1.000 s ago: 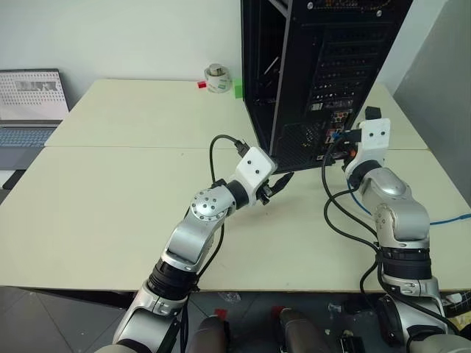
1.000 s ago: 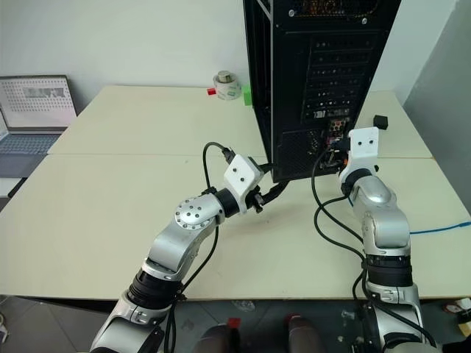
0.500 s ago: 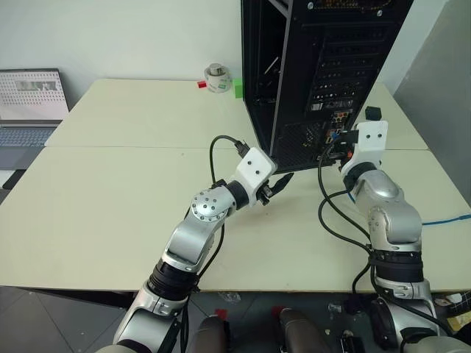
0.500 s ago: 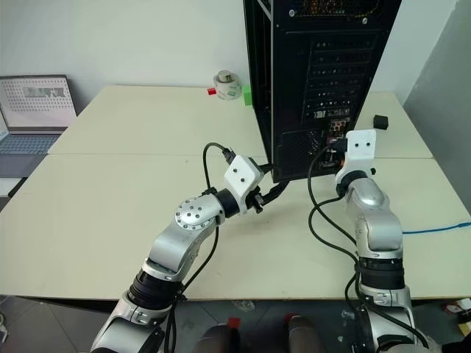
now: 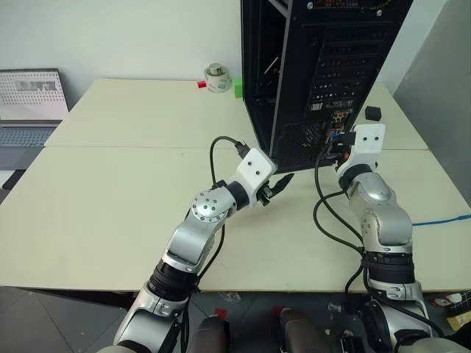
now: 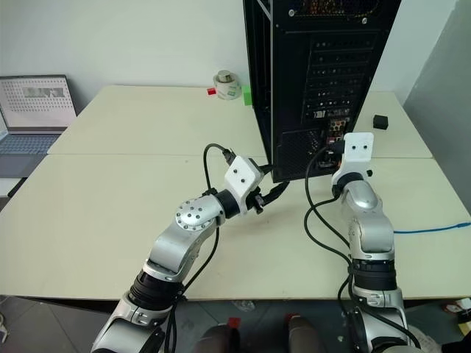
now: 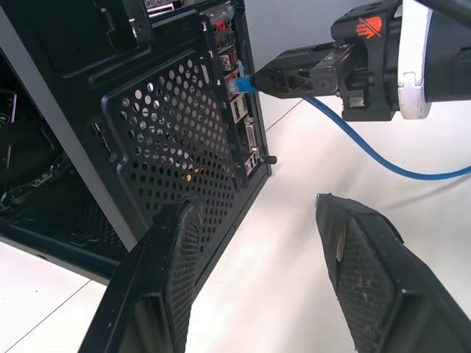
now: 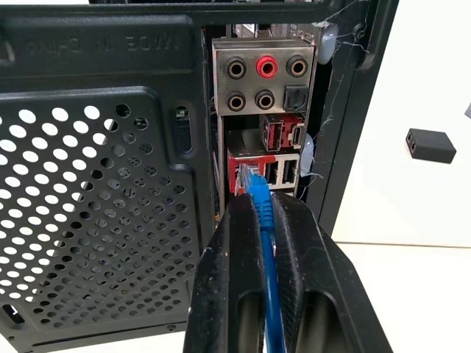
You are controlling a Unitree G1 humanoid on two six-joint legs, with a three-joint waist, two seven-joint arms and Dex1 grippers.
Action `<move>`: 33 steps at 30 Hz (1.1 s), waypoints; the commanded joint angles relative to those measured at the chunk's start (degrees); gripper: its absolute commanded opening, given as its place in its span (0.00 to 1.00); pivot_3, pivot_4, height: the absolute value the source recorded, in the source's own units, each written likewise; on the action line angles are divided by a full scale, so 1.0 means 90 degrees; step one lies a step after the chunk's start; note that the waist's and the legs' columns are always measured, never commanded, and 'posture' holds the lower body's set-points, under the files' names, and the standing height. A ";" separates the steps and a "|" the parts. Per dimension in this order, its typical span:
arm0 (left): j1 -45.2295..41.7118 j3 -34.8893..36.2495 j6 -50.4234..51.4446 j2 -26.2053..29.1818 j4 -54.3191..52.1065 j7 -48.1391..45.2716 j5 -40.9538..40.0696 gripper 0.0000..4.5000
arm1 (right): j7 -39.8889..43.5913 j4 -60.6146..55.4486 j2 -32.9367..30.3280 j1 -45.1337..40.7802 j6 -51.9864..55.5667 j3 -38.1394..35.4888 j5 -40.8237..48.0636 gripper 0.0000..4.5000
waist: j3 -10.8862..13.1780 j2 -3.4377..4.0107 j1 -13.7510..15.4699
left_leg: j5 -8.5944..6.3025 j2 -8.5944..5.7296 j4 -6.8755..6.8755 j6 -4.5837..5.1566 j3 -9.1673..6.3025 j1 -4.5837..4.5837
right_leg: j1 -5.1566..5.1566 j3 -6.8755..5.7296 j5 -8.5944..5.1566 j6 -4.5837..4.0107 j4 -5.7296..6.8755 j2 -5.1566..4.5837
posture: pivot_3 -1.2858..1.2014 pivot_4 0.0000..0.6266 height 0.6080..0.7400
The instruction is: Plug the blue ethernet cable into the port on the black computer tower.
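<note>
The black computer tower (image 5: pixel 324 59) stands upright on the table with its rear panel facing me. My right gripper (image 8: pixel 261 202) is shut on the blue ethernet cable (image 8: pixel 259 193) just behind its plug. The plug's tip sits at the port (image 8: pixel 240 168), low in the connector cluster below the round audio jacks (image 8: pixel 265 81). How deep it sits I cannot tell. The rest of the cable trails over the table (image 5: pixel 441 219) to the right. My left gripper (image 7: pixel 254 204) hangs open and empty near the tower's lower rear corner, left of the right gripper (image 7: pixel 276 76).
A grey laptop (image 5: pixel 29 103) is at the far left. A small roll (image 5: pixel 217 77) with red and green bits stands behind the tower's left side. A small black box (image 5: pixel 373 112) lies right of the tower. A grey wall closes the right side.
My right forearm and elbow have swung a little to the left while the gripper stays at the tower's rear with the cable. The left arm has not moved.
</note>
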 commanded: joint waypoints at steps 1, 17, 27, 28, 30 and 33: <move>-0.0053 0.0012 -0.0100 -0.0039 -0.0086 0.0013 0.0039 0.58 | -0.0003 -0.0025 0.0048 -0.0206 -0.0266 0.0047 -0.0047 0.00 | 0.0000 0.0000 0.0000 | 0.0000 0.0000 0.0000 0.0000 0.0000 0.0000 | 0.0000 0.0000 0.0000 0.0000 0.0000 0.0000 | 0.52 0.24 1.00; -0.0053 0.0029 -0.0055 -0.0061 -0.0107 0.0038 0.0032 0.58 | 0.0077 0.0522 0.0105 -0.0384 -0.0622 0.0106 -0.0199 0.00 | 0.0000 0.0000 -0.0011 | 0.0000 0.0001 0.0000 0.0000 0.0002 0.0003 | 0.0000 0.0002 0.0000 0.0000 0.0001 0.0000 | 0.52 0.24 1.00; -0.0059 0.0039 -0.0071 -0.0051 -0.0068 0.0028 0.0032 0.60 | 0.0397 0.0507 -0.0068 -0.0284 -0.0498 0.0068 -0.0122 0.21 | 0.0000 0.0000 -0.0037 | 0.0000 0.0001 0.0000 0.0000 0.0002 0.0003 | 0.0000 0.0002 0.0000 0.0000 0.0002 0.0001 | 0.52 0.24 1.00; -0.0062 0.0041 -0.0074 -0.0053 -0.0061 0.0029 0.0032 0.60 | 0.0440 0.0481 -0.0104 -0.0265 -0.0475 0.0051 -0.0116 0.28 | 0.0000 0.0000 -0.0033 | 0.0000 0.0001 -0.0001 0.0000 0.0000 0.0002 | 0.0000 0.0000 0.0000 0.0000 0.0002 0.0001 | 0.52 0.24 1.00; -0.0078 0.0050 -0.0083 -0.0060 -0.0030 0.0035 0.0032 0.60 | 0.0532 0.0407 -0.0176 -0.0225 -0.0410 0.0008 -0.0097 0.35 | 0.0000 0.0000 -0.0018 | 0.0000 0.0000 -0.0001 0.0000 -0.0002 -0.0001 | 0.0000 -0.0002 0.0000 0.0000 -0.0001 0.0001 | 0.52 0.24 1.00; -0.0084 0.0101 -0.0090 -0.0051 0.0009 0.0033 0.0004 0.60 | 0.0680 0.0220 -0.0288 -0.0126 -0.0283 -0.0031 -0.0045 0.53 | 0.0000 0.0000 0.0006 | 0.0000 -0.0002 -0.0001 0.0000 -0.0003 -0.0003 | 0.0000 -0.0004 0.0000 0.0000 -0.0002 -0.0002 | 0.52 0.24 1.00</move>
